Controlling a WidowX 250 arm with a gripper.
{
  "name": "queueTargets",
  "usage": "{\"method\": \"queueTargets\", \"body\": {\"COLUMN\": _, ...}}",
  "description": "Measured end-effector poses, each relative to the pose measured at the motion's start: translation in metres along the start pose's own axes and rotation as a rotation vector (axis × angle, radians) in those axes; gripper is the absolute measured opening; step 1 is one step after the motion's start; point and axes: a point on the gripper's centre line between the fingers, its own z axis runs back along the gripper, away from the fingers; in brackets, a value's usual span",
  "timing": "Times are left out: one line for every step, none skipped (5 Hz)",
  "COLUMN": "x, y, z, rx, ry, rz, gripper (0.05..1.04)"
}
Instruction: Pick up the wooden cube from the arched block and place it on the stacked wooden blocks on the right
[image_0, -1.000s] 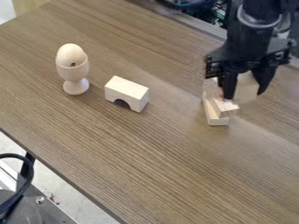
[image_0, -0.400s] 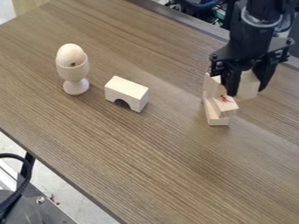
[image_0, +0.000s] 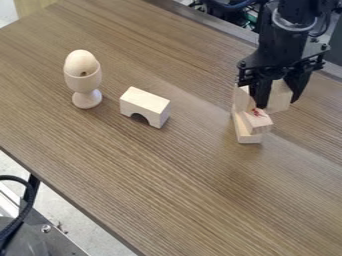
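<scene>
Pale wooden block (image_0: 281, 95) clasped in our half-open gripper (image_0: 278, 103), we see stacked pieces (image_0: 258, 123) beside it, the arch block (image_0: 145, 104) well apart.

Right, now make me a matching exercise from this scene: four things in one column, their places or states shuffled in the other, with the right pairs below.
Column 1
1. Wooden egg
2. Arch block
3. Gripper
4. Red-marked block

Column 2
A. Has a pale block between its fingers
B. Rests on a lower block
C. Sits in a footed cup
D. Stands on the table with its curved cut-out at the bottom

Right pairs: 1-C; 2-D; 3-A; 4-B
</scene>
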Motion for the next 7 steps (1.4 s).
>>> {"method": "queueTargets", "body": {"x": 0.001, "y": 0.002, "z": -0.006, "rx": 0.013, "ry": 0.005, "rz": 0.005, "gripper": 0.585}}
{"method": "queueTargets", "body": {"x": 0.002, "y": 0.003, "z": -0.012, "rx": 0.026, "ry": 0.01, "rz": 0.008, "gripper": 0.585}}
{"method": "queueTargets", "body": {"x": 0.002, "y": 0.003, "z": -0.013, "rx": 0.026, "ry": 0.01, "rz": 0.008, "gripper": 0.585}}
{"method": "queueTargets", "body": {"x": 0.001, "y": 0.005, "z": -0.02, "rx": 0.041, "ry": 0.017, "rz": 0.007, "gripper": 0.585}}
{"method": "queueTargets", "body": {"x": 0.002, "y": 0.005, "z": -0.02, "rx": 0.04, "ry": 0.012, "rz": 0.006, "gripper": 0.584}}
{"method": "queueTargets", "body": {"x": 0.002, "y": 0.005, "z": -0.022, "rx": 0.047, "ry": 0.012, "rz": 0.004, "gripper": 0.585}}
{"method": "queueTargets", "body": {"x": 0.003, "y": 0.005, "z": -0.022, "rx": 0.047, "ry": 0.008, "rz": 0.001, "gripper": 0.585}}
